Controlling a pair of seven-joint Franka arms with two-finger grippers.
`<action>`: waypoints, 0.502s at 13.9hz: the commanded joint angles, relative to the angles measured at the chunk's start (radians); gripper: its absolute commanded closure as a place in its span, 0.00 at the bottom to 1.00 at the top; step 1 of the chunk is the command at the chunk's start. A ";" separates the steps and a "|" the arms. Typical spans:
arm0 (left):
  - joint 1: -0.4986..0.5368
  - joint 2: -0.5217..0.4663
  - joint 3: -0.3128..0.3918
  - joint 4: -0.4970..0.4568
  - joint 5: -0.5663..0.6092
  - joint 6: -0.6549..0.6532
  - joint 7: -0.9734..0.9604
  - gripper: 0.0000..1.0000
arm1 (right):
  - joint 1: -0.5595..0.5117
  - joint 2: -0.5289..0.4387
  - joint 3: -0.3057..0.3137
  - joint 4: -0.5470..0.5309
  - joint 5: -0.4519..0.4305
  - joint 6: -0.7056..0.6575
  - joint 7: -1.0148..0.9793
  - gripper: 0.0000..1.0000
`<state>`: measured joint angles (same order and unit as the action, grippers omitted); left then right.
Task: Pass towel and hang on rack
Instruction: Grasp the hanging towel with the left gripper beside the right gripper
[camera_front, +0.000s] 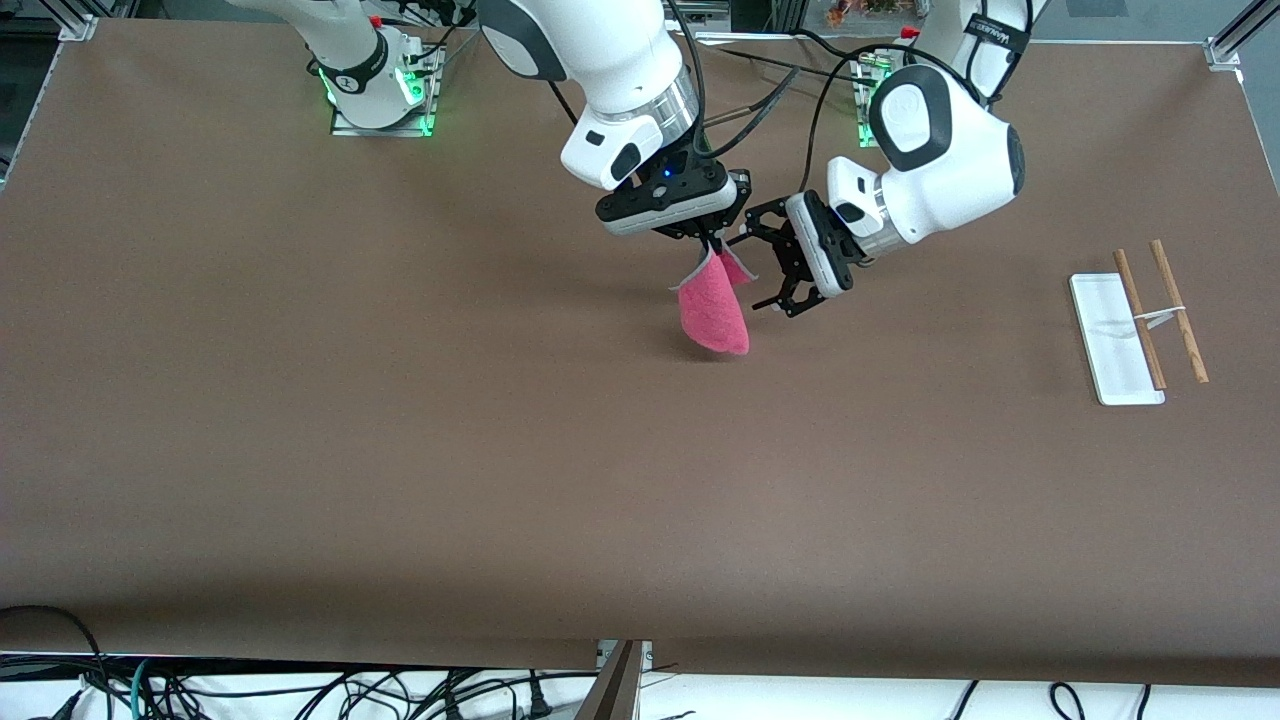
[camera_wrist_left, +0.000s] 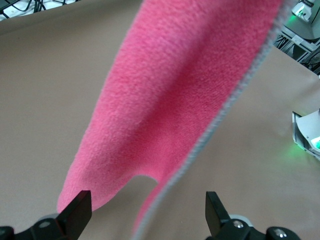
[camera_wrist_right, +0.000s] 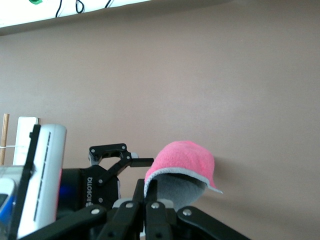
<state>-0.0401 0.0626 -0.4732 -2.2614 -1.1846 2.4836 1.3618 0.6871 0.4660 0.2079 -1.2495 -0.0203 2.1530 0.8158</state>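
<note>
The towel (camera_front: 714, 313) hangs pink face out over the middle of the table, pinched by its top edge in my right gripper (camera_front: 712, 243), which is shut on it. In the right wrist view the towel (camera_wrist_right: 185, 159) curls over the shut fingers (camera_wrist_right: 152, 192), its grey face underneath. My left gripper (camera_front: 757, 268) is open right beside the towel, lower than its top. In the left wrist view the towel (camera_wrist_left: 175, 100) fills the frame and its grey-edged border hangs between the open fingers (camera_wrist_left: 79, 209) of that gripper (camera_wrist_left: 147, 212). The rack (camera_front: 1115, 340) lies at the left arm's end of the table.
The rack's two brown rods (camera_front: 1178, 310) lie beside its white base. The rack's base also shows in the right wrist view (camera_wrist_right: 25, 131). The arm bases (camera_front: 380, 85) stand along the table's back edge. Cables (camera_front: 300, 690) hang below the front edge.
</note>
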 joint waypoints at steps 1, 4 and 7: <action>0.000 -0.003 -0.076 -0.021 -0.084 0.117 0.033 0.05 | 0.008 0.008 -0.005 0.030 -0.016 -0.005 0.014 1.00; 0.000 0.022 -0.099 -0.014 -0.090 0.162 0.042 0.59 | 0.008 0.008 -0.005 0.030 -0.016 -0.005 0.014 1.00; 0.005 0.026 -0.099 -0.010 -0.090 0.162 0.046 0.91 | 0.008 0.008 -0.005 0.030 -0.016 -0.004 0.014 1.00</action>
<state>-0.0394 0.0812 -0.5688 -2.2770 -1.2430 2.6284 1.3624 0.6870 0.4660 0.2064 -1.2451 -0.0203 2.1530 0.8158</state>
